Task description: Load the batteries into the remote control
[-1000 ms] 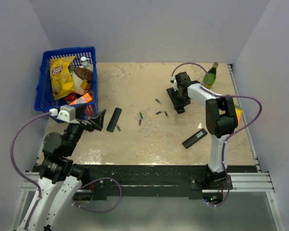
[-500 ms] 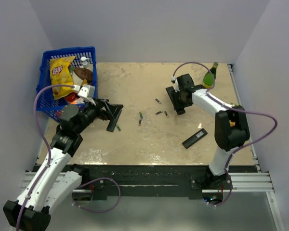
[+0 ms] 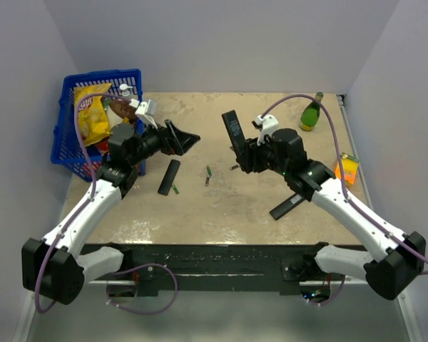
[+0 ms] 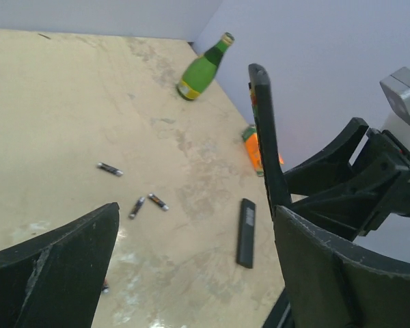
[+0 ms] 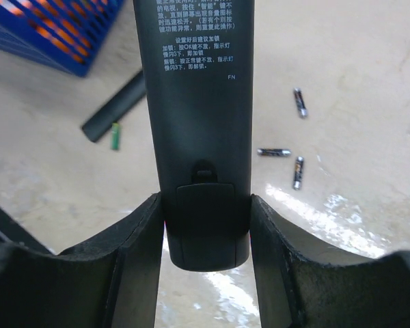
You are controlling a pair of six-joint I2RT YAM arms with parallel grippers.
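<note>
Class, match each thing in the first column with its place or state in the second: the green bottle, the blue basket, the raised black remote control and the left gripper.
Column one:
1. green bottle
2. blue basket
3. remote control
4. left gripper

Column two:
A. open, holding nothing
B. at the far left corner of the table
C. near the table's far right corner
D. clamped in the right gripper, above the table

Pairs: 1-C; 2-B; 3-D; 4-A
</note>
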